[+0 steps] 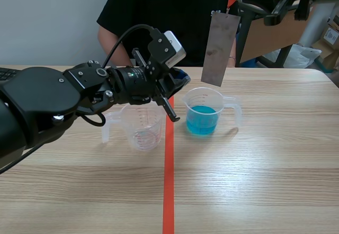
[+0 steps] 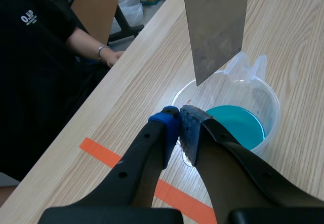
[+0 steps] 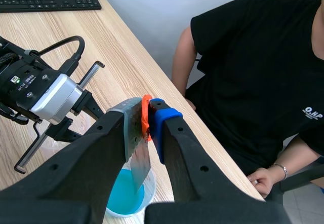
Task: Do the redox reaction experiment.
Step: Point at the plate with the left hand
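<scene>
Wood-grain counter [image 1: 254, 181], orange tape line [image 1: 168, 181] running from near edge to far edge; a person [image 1: 175, 11] in black sits at the far edge

Progress, my reading: about midway. Metal plate [image 1: 218, 48] is up off the counter and hanging over the beaker of blue solution [image 1: 202, 112]. Its lower edge sits just above the rim and looks dry in the left wrist view, so I judge the dip not yet done. Left to do: lower the plate into the solution, let it react, lift it out

Right hand [image 3: 144, 117]: clamped on an orange tab that the plate hangs from, above the plate's upper end. The plate hangs slightly tilted, straight down from this hand, with the blue liquid directly beneath

Left hand [image 2: 178, 125]: closed, pads together, nothing between them. It hovers just beside the beaker's rim on the tape-line side. I cannot tell whether it touches the rim

Beaker stands upright toward the counter's far edge, just on the right arm's side of the tape line. An empty clear measuring cup [image 1: 143, 125] stands across the line from it, under the left arm
</scene>
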Robot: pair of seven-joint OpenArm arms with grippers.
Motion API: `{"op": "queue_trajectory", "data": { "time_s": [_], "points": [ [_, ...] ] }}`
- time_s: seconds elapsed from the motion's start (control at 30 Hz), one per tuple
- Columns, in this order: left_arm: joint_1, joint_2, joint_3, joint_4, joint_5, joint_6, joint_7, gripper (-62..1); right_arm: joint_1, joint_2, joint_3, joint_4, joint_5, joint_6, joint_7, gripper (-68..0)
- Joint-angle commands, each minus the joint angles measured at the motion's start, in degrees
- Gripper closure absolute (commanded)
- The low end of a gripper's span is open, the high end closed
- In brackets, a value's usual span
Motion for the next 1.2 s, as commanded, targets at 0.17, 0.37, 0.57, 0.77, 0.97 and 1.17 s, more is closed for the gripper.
{"op": "queue_trajectory", "data": {
  "time_s": [0.17, 0.37, 0.57, 0.77, 0.97, 1.17],
  "points": [
    [-1.1, 0.7, -0.5, 1.2, -0.8, 0.1, -0.8, -4.0, 1.6, 0.1, 0.2, 0.4, 0.5, -0.2, 1.1, -1.5],
    [-1.1, 0.6, -0.5, 1.2, -0.8, 0.1, -0.8, -4.0, 1.6, 0.1, 0.2, 0.4, 0.5, -0.2, 1.0, -1.5],
    [-1.1, -1.7, -0.5, 2.0, -7.1, -1.0, -0.9, -4.0, 1.6, 0.1, 0.2, 0.4, 0.9, -0.2, 1.0, -1.5],
    [1.9, -10.1, -0.5, 8.3, -10.1, -0.9, -2.8, -4.0, 1.6, 0.1, 0.2, 0.4, 0.9, -0.2, 1.0, -1.6],
    [9.5, -23.8, -0.9, 19.0, -14.8, 0.3, -2.5, -4.0, 1.6, 0.1, 0.2, 0.4, 0.9, -0.2, 1.0, -1.6],
    [20.6, -36.9, -7.4, 24.9, -22.1, 1.9, -1.0, -4.0, 1.6, 0.1, 0.2, 0.4, 0.8, -0.2, 0.9, -1.6]
  ]
}}
